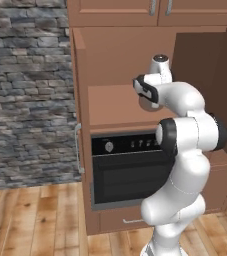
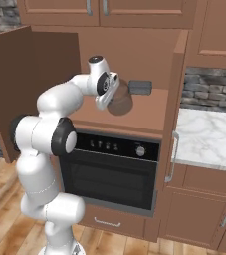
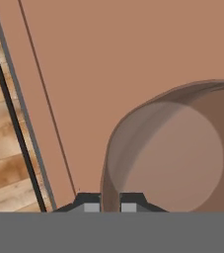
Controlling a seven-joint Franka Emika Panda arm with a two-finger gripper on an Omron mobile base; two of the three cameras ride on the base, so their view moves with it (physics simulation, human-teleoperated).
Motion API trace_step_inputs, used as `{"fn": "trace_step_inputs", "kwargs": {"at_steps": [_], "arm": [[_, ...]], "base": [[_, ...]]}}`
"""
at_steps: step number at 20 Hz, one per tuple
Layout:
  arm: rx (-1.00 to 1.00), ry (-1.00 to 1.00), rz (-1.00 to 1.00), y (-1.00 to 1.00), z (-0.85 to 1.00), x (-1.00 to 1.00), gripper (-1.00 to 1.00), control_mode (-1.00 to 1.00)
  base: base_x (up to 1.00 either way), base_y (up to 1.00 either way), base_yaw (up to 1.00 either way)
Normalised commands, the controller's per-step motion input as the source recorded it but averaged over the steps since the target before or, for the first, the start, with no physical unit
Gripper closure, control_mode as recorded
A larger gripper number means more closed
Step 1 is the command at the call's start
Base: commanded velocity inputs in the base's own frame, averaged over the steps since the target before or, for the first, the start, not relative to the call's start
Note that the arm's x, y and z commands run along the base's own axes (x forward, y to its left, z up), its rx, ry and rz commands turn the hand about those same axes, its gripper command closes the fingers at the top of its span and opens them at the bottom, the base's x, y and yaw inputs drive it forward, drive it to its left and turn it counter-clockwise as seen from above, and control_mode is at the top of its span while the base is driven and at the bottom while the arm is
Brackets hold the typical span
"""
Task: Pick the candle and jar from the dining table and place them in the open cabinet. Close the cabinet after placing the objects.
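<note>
**Desk:** What do your cameras give you?

**Me:** In the hand view, the two small dark finger tips of my gripper [image 3: 108,203] stand nearly together with the wall of the stout grey see-through jar [image 3: 168,158] pinched between them, so I have it by the rim. In the right base view the jar [image 2: 120,103] hangs under the white hand, low over the shelf of the tall brown wooden cabinet [image 2: 149,117]. From the left base view my own forearm covers most of the jar [image 1: 146,103].

**Desk:** Anything around it?

**Me:** The right base view shows a small dark grey block [image 2: 140,88] on the shelf, just beyond the jar towards the back; I cannot tell what it is. Both cabinet doors stand swung out, one on either side of my arm. The black-fronted oven [image 2: 109,172] sits directly below the shelf, and a white marble-patterned counter [image 2: 209,134] lies off to the right. A grey stone wall [image 1: 25,90] shows on the left.

**Desk:** How does the jar point?

**Me:** Its round face looks straight up at my hand camera, so its long axis runs down towards the shelf, roughly upright. I cannot tell whether its base touches the wood.
</note>
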Motion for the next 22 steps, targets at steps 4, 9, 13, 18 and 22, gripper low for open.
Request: {"fn": "trace_step_inputs", "kwargs": {"at_steps": [4,9,13,18,22], "arm": [[0.00,0.00,0.01,-0.04,-0.12,0.17,1.00,-1.00],[0.00,0.00,0.03,-0.01,-0.04,0.20,1.00,-1.00],[0.00,0.00,0.04,-0.07,-0.02,0.17,1.00,-1.00],[0.00,0.00,0.05,-0.09,-0.05,0.18,1.00,-1.00],[0.00,0.00,0.04,-0.05,-0.08,0.16,1.00,-1.00]], "base": [[0.00,0.00,0.00],[0.00,0.00,0.00],[0.00,0.00,0.00],[0.00,0.00,0.00],[0.00,0.00,0.00]]}}
